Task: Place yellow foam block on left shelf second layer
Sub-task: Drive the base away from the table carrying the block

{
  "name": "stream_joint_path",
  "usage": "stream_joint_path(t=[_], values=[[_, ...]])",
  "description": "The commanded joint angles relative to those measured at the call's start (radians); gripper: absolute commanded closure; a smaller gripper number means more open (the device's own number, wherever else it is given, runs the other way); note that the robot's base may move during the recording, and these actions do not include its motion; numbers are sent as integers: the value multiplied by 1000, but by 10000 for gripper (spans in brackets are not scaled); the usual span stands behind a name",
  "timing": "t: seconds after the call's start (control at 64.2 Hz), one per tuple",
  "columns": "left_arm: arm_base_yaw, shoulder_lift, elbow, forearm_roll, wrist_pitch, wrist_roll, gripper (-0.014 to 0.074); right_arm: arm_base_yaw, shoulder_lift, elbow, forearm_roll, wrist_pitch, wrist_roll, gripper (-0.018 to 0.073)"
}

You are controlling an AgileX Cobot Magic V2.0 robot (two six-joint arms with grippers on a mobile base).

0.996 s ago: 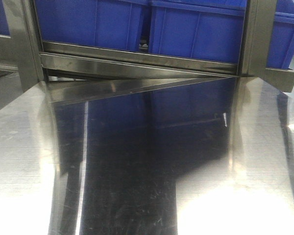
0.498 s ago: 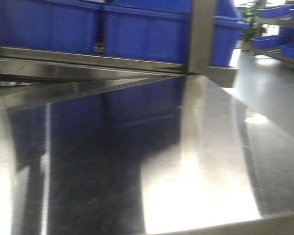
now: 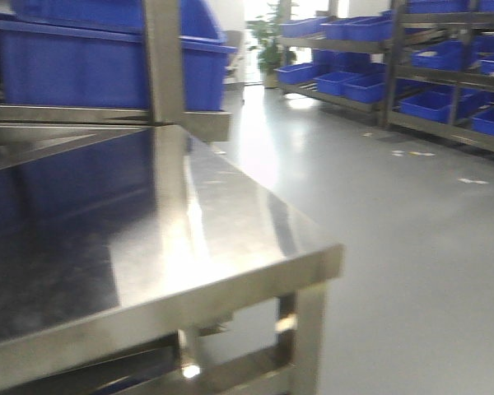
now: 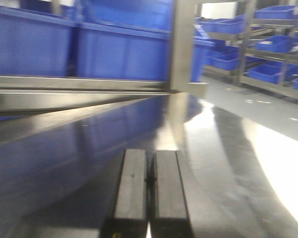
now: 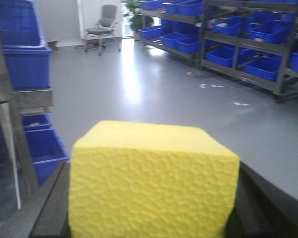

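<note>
Steel table (image 3: 230, 239), open floor (image 3: 412, 247) past its edge, left fingers (image 4: 130, 186) together above it, right fingers (image 5: 49, 208) clamping yellow foam block (image 5: 154, 178)

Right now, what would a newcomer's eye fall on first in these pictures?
The bright lemon-yellow foam block fills the right wrist view, held between that arm's dark jaws. Beyond the shiny steel table stand big blue plastic bins on a metal shelf, with more blue bins on racks across the grey floor.
</note>
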Motion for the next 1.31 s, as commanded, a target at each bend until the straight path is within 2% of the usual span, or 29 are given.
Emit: stream_joint_path(t=[0.0,1.292], values=[[-4,7,26,-2,-88,-4,460,-7,-8,-24,-13,-92,-6,282],[-4,7,26,-2,-88,-4,460,-7,-8,-24,-13,-92,-6,282]])
